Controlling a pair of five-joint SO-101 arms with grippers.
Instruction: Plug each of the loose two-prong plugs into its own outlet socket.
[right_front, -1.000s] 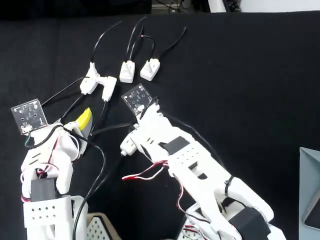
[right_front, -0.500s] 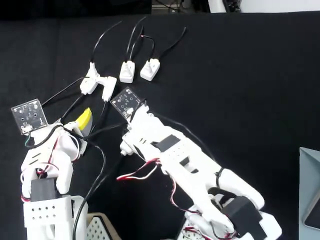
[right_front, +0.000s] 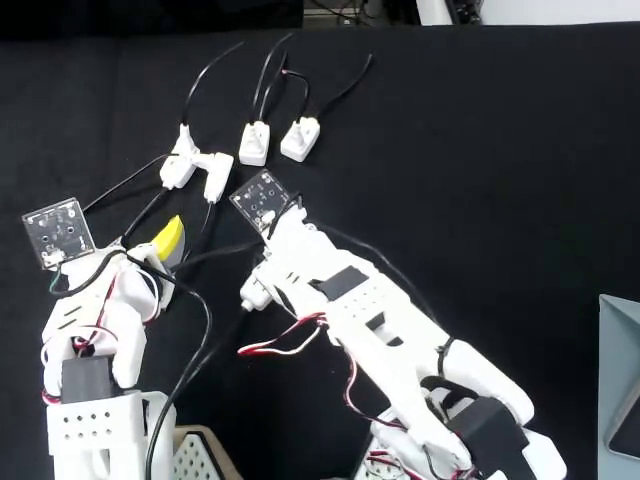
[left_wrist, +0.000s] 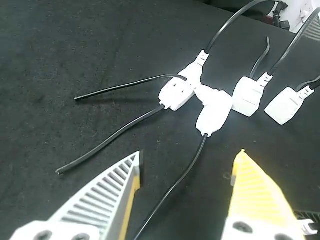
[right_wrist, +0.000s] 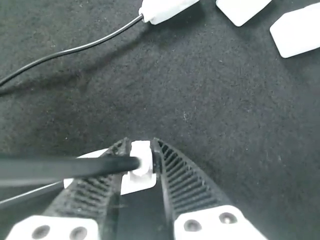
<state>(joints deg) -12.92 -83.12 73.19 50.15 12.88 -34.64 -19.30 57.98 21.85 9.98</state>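
The black table (right_front: 500, 150) carries white plugs (right_front: 255, 142) and outlet sockets on black cords.

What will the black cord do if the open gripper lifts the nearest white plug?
Probably flop: the cord lies in loose curves, so it would likely sag and trail. The plug looks small and blocky, so likely light and unlikely to roll. It seems to touch another plug, which might get nudged.

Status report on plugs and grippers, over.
Left gripper open, empty. Right gripper shut on a white plug at an outlet socket. More sockets beyond with plugs already in; second socket free.
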